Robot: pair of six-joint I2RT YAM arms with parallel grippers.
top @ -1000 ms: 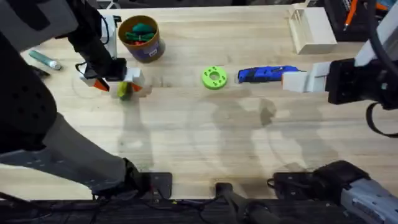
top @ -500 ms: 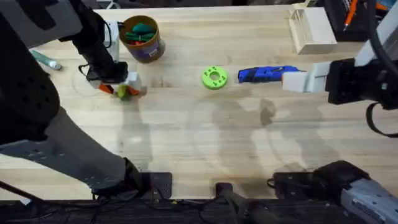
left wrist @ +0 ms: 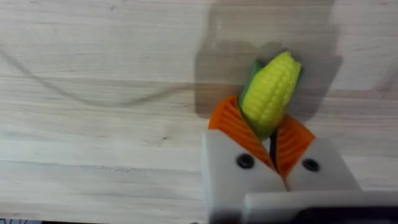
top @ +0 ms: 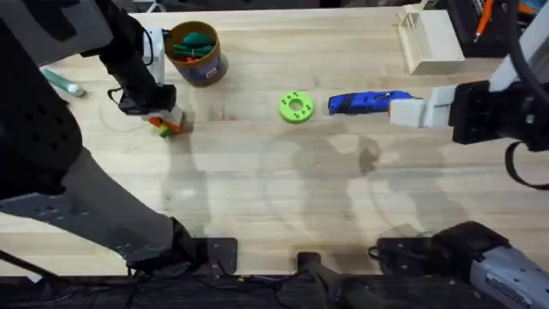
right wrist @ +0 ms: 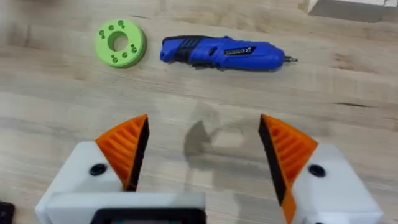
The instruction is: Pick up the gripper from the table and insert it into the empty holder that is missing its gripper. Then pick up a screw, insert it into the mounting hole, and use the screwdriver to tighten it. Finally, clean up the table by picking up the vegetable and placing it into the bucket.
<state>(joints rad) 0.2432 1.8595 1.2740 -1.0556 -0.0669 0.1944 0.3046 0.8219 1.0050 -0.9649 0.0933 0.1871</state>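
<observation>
My left gripper [left wrist: 268, 138] is shut on the vegetable [left wrist: 271, 92], a yellow toy corn cob with green leaves that sticks out past the orange pads and casts a shadow on the wood. Seen from overhead, the left gripper [top: 165, 123] hovers just in front and to the left of the tan bucket [top: 196, 53], which holds green and orange toys. The blue screwdriver [top: 366, 102] [right wrist: 222, 52] lies flat at centre right. Just right of its handle, my right gripper [top: 405, 112] [right wrist: 202, 155] is open and holds nothing. The holder, the loose gripper part and the screws are out of view.
A green round disc with holes [top: 295, 107] [right wrist: 120, 43] lies left of the screwdriver. A pale wooden slotted rack [top: 431, 39] stands at the back right. A grey-green pen-like item [top: 63, 82] lies at the far left edge.
The left gripper's fingers have shut on the vegetable, and it has shifted slightly left toward the arm. The right arm, screwdriver and disc have not moved.
</observation>
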